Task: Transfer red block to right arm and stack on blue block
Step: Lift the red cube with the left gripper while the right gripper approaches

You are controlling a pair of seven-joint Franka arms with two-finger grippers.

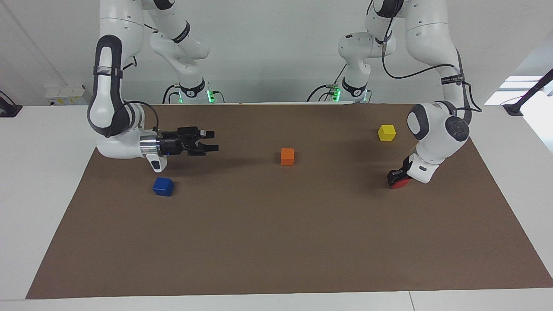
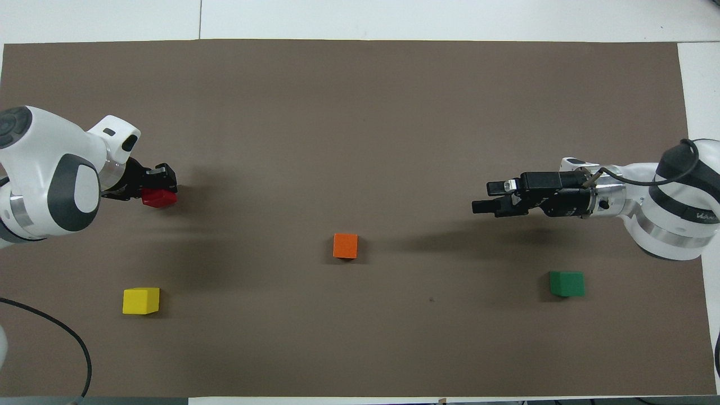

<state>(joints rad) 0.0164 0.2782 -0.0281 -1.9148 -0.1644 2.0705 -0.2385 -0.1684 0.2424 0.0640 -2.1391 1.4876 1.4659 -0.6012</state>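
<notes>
Table (image 1: 52,142): white, brown mat (image 1: 276,242) covering most.
On the mat, facing view: blue block (image 1: 163,186) left; orange block (image 1: 287,156) centre; yellow block (image 1: 386,132) upper right.
Overhead view: green block (image 2: 567,283) lower right.

On a dull brown mat (image 1: 276,242) over a white table (image 1: 43,172) sat plain, unpatterned cubes: a bright red block (image 1: 401,183), a deep blue block (image 1: 163,186), an orange cube (image 1: 287,156), a yellow cube (image 1: 386,132) and a green cube (image 2: 567,283). Both arms were white with dark grey joints, and the left gripper (image 1: 394,177) and right gripper (image 1: 209,141) were black.
</notes>
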